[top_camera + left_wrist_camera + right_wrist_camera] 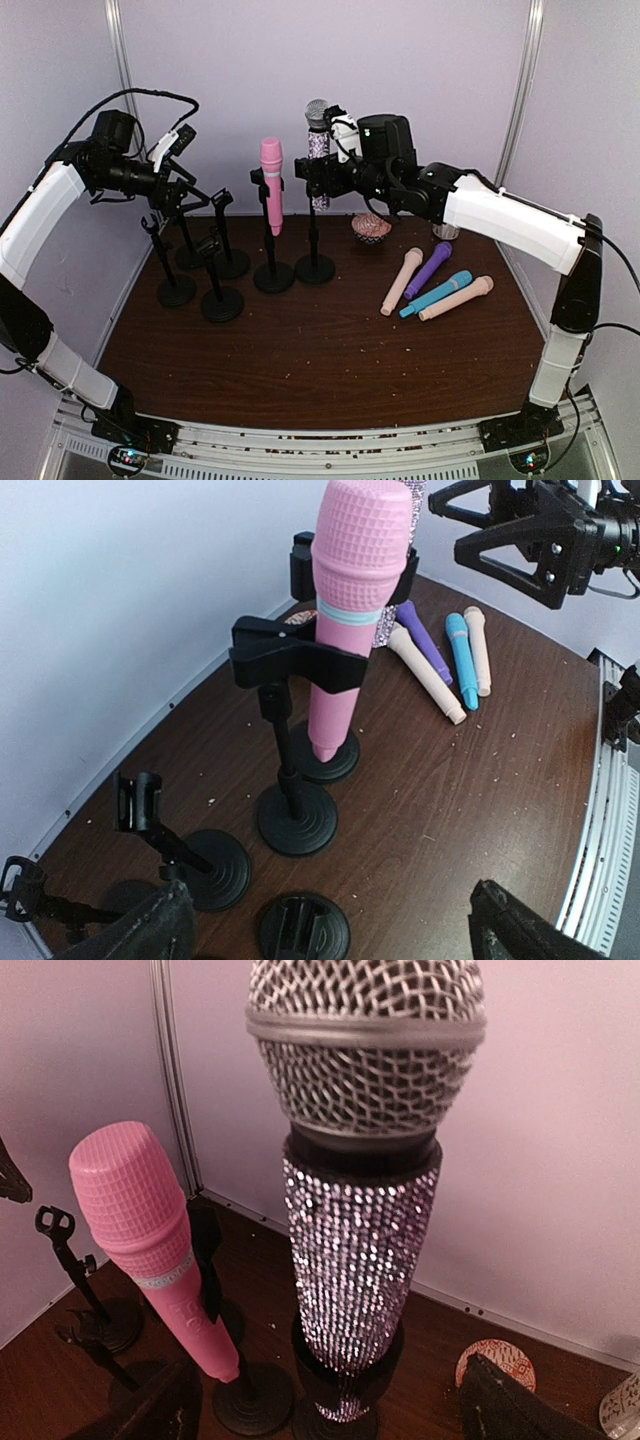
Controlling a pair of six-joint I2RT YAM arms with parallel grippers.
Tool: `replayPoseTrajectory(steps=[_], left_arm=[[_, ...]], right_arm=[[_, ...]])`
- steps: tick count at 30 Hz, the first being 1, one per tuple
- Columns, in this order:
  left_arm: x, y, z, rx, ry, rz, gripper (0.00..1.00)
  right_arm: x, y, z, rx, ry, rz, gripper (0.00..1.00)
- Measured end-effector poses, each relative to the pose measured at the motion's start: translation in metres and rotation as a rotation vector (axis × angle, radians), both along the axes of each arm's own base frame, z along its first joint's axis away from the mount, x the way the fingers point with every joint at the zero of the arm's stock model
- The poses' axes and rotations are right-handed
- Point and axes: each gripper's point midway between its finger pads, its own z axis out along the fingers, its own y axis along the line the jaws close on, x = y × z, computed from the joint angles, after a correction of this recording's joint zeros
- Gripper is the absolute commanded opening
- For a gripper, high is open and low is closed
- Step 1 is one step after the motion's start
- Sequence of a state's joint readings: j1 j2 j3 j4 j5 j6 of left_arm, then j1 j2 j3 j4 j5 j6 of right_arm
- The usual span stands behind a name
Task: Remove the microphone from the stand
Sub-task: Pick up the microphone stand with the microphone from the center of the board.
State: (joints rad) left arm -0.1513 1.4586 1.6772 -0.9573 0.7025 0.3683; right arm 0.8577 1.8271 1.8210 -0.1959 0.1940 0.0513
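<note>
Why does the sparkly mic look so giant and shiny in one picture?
Right wrist view: the camera sits close to the sparkly mic, so it fills the frame, and its glitter catches light as bright specks. Top view: it looks small, sparkle faint.

Two microphones (272, 185) in stands (274, 277), empty stands (221, 303) left, loose microphones (428, 270) right, possibly bowl (371, 228) behind

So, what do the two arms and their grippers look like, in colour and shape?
The left arm and the right arm have long white shells joined by black joints. The left gripper and the right gripper are black and angular, each with a small white part near the wrist. A thin black cable loops over the left arm. I can read no markings.
</note>
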Motion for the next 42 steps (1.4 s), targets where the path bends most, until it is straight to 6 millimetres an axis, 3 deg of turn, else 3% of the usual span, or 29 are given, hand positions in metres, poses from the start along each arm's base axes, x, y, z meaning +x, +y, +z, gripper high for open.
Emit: replayPoseTrajectory(steps=[5, 11, 17, 26, 30, 35, 42], left_arm=[[-0.002, -0.001, 0.0, -0.007, 0.007, -0.009, 0.98], [-0.004, -0.001, -0.002, -0.005, 0.017, -0.011, 0.98], [-0.006, 0.0, -0.005, 0.009, 0.025, -0.015, 0.98], [-0.007, 0.0, -0.006, 0.013, 0.03, -0.019, 0.97], [-0.007, 0.0, -0.007, 0.013, 0.03, -0.019, 0.97], [-0.007, 0.0, -0.007, 0.014, 0.03, -0.019, 0.97], [-0.008, 0.001, -0.014, 0.022, 0.044, -0.018, 0.97]], right_arm=[[-0.027, -0.005, -0.002, 0.017, -0.022, 0.008, 0.9], [-0.049, 0.026, 0.02, 0.077, -0.058, 0.093, 0.87], [-0.033, 0.061, 0.028, 0.107, -0.068, 0.131, 0.83], [-0.012, 0.093, -0.02, 0.072, -0.014, 0.133, 0.82], [-0.004, 0.101, -0.028, 0.07, -0.011, 0.121, 0.79], [0.006, 0.104, -0.02, 0.099, -0.04, 0.087, 0.69], [0.011, 0.104, -0.009, 0.141, -0.067, 0.059, 0.44]])
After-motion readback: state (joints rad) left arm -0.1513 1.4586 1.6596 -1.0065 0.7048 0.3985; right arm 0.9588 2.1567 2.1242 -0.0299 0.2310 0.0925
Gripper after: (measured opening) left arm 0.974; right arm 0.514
